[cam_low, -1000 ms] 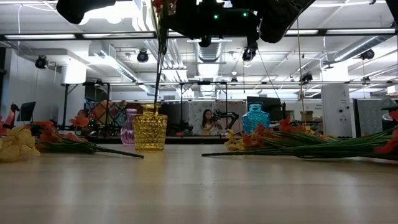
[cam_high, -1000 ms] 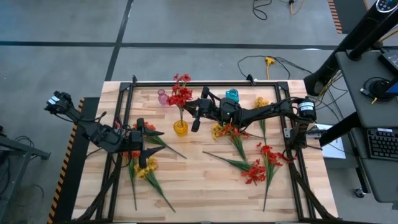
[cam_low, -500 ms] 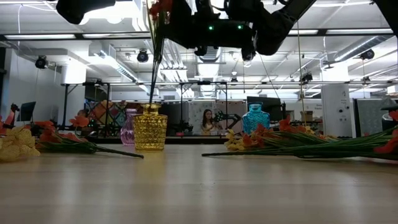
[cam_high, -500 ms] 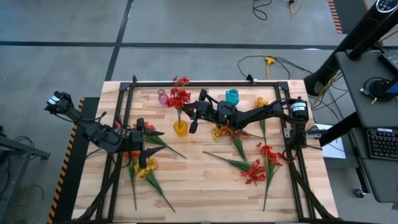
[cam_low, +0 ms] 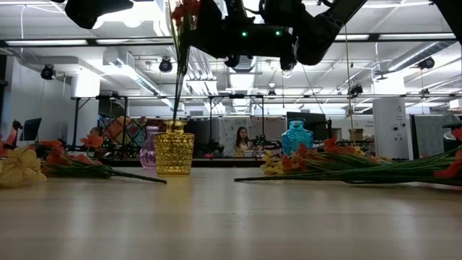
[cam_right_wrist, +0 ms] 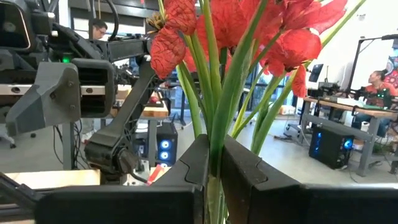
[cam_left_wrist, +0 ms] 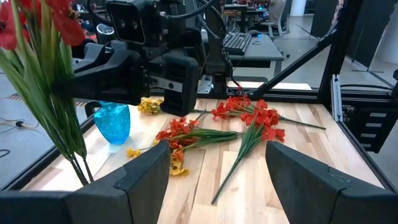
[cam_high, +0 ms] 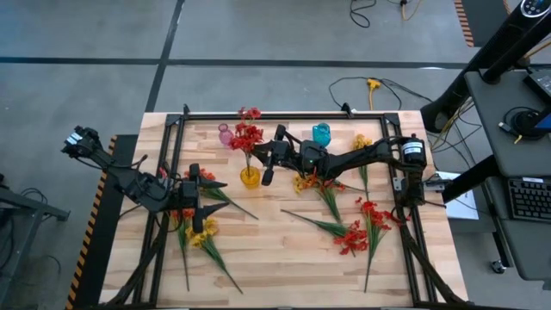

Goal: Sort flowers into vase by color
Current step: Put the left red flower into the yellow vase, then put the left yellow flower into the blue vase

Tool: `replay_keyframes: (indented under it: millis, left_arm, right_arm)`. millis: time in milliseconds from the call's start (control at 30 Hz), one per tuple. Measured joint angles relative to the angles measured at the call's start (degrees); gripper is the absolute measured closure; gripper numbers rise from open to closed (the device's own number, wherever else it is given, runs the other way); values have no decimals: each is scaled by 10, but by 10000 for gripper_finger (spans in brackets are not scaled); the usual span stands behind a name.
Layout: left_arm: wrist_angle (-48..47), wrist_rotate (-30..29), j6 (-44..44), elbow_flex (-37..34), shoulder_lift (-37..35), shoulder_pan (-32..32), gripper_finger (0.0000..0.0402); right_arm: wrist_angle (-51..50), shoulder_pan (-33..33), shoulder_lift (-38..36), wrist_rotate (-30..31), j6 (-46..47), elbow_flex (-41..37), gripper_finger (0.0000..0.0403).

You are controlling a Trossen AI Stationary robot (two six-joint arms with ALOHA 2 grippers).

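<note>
Your right gripper (cam_right_wrist: 214, 165) was clamped on the red sprig's (cam_high: 248, 138) stems, with their lower ends already down in the yellow vase (cam_high: 250, 177). The risk from there: let go with the stems leaning and the bunch tips over the rim, or a sideways tug drags the vase over. I couldn't tell how deep the stems sat. The pink vase (cam_high: 225, 134) stood just beside it and the blue vase (cam_high: 321, 133) close to your arm, so both were easy to bump. Your left gripper (cam_high: 196, 215) hung with its fingers apart over the loose flowers (cam_high: 200, 234) at the left.
</note>
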Motion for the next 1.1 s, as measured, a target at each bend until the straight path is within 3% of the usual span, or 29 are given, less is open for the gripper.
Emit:
replay_keyframes:
  millis: [667,867,1100]
  left_arm:
    - [-3,0,0,0,0,0,155]
    - [-3,0,0,0,0,0,155]
    - [-6,0,-11,0,0,0,155]
  right_arm:
    - [-77,0,-1,0,20,0,209]
    - [-126,0,-16,5,25,0,185]
    - [-260,0,-63,11,37,0,182]
